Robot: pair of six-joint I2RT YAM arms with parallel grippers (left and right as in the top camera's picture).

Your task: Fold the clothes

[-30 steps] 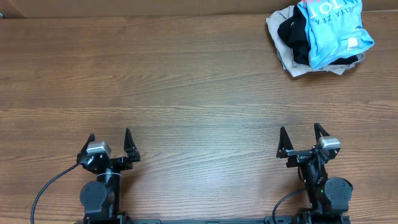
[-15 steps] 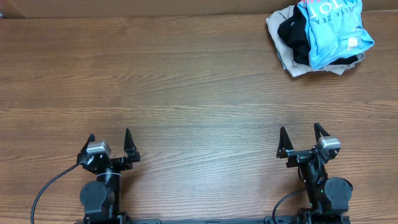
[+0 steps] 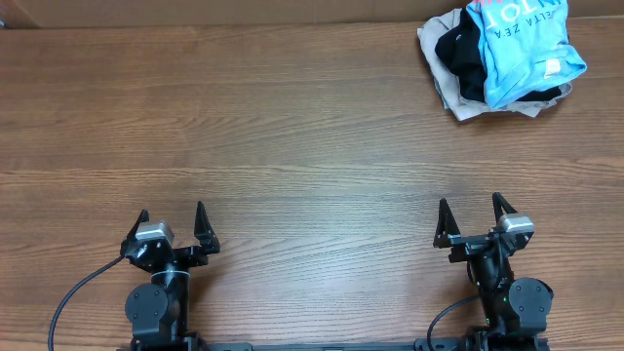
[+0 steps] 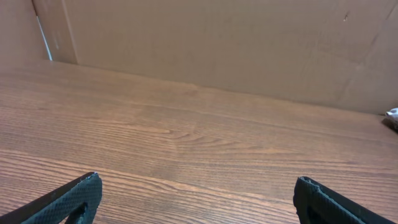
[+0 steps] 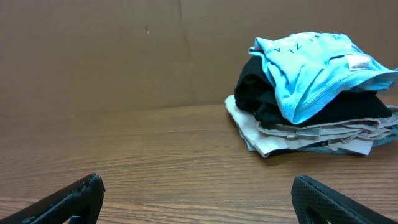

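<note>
The light sky-blue T-shirt with white lettering lies crumpled on top of a pile at the table's far right corner. It also shows in the right wrist view, far ahead and to the right of the jaws. My left gripper is open and empty at the near left edge; its fingertips frame bare wood in the left wrist view. My right gripper is open and empty at the near right edge, well short of the pile, as the right wrist view shows.
A black garment and a beige garment lie under the blue shirt in the same pile. A cardboard wall stands along the table's far edge. The wooden table spans the view.
</note>
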